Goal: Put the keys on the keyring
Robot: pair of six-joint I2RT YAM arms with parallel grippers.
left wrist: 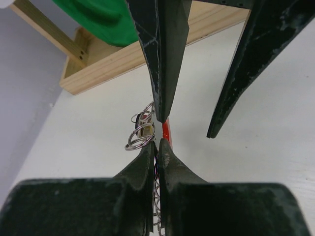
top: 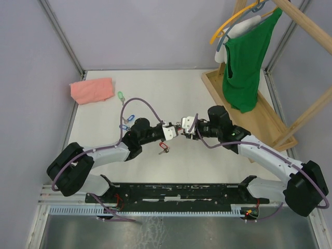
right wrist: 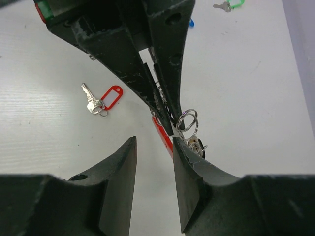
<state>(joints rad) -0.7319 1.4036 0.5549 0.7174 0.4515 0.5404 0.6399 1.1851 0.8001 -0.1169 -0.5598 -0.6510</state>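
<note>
Pinching the keyring (left wrist: 140, 135), the left gripper (left wrist: 157, 145) is clamped; the right gripper (right wrist: 155, 162) gapes beside it. A green shirt (top: 244, 62) hangs over the wooden tray (top: 267, 111) (far right).

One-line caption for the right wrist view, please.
Left hand shut on the keyring before the open right hand; red-tagged key lies apart on the table.

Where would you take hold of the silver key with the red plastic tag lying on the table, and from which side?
Probably its oblong red plastic tag, from straight above, the right pincer closing across the narrow width. The small silver metal key lies flat on the white table with bare surface around it, so a sideways approach finds little edge; the tag looks the broader part.
</note>
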